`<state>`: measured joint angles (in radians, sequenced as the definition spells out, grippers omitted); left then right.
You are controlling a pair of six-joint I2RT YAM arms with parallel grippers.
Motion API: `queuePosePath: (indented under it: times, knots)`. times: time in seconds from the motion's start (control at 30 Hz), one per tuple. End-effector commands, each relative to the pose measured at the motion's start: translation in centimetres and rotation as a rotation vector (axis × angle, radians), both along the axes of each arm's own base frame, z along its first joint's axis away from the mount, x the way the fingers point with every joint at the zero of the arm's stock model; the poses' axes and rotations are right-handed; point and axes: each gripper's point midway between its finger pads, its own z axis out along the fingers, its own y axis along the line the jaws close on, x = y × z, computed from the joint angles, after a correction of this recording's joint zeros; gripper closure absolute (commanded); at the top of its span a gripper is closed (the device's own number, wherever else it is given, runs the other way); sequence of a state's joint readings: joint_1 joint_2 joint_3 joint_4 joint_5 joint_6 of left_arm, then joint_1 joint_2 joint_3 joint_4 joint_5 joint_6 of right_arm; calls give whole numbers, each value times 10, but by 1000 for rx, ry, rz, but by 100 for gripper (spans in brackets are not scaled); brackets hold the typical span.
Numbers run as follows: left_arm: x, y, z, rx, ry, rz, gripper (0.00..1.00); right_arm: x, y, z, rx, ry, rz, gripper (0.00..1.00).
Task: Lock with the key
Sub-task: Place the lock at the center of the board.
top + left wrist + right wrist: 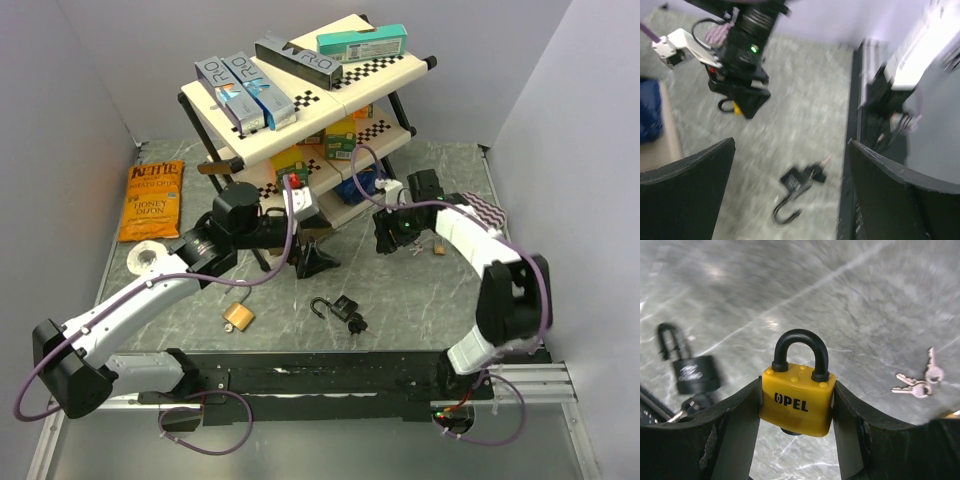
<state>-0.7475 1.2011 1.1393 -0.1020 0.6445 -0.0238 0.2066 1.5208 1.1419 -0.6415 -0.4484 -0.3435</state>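
Observation:
My right gripper [797,390] is shut on a yellow OPEL padlock [797,400] with a closed black shackle, holding it just above the table. It also shows in the left wrist view [735,106]. A black padlock [340,304] with its shackle swung open lies at the table's middle. A black-headed key [357,322] sits at its base. This lock also shows in the left wrist view [792,184] and the right wrist view [690,374]. Three loose silver keys [916,386] lie right of the yellow lock. My left gripper [792,145] is open and empty, above and behind the black padlock [318,264].
A brass padlock [238,317] lies left of the black one. A three-shelf rack [300,110] with boxes stands at the back, close behind both grippers. A chips bag [152,200] and a tape roll [146,258] lie at the left. The black rail [330,385] runs along the near edge.

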Motion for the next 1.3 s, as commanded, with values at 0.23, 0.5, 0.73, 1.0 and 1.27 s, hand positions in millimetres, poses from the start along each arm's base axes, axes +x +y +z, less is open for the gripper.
queuePosePath:
  times: [0.23, 0.5, 0.73, 1.0, 1.27]
  knots:
    - [-4, 25, -42, 167, -120, 1, 1, 55, -14, -55, -109, 137, -202, 98]
    - [-5, 25, -48, 168, -89, 4, 3, 63, -21, -81, -153, 167, -253, 78]
    - [-9, 27, -50, 159, -49, 8, 4, 60, -20, -65, -133, 141, -255, 21]
    - [-32, 28, -68, 207, -54, -152, 4, 28, -9, 1, -31, 31, -150, 4]
    - [-25, 28, -52, 108, -62, -76, 4, -80, 51, 4, -59, 43, 185, 1]
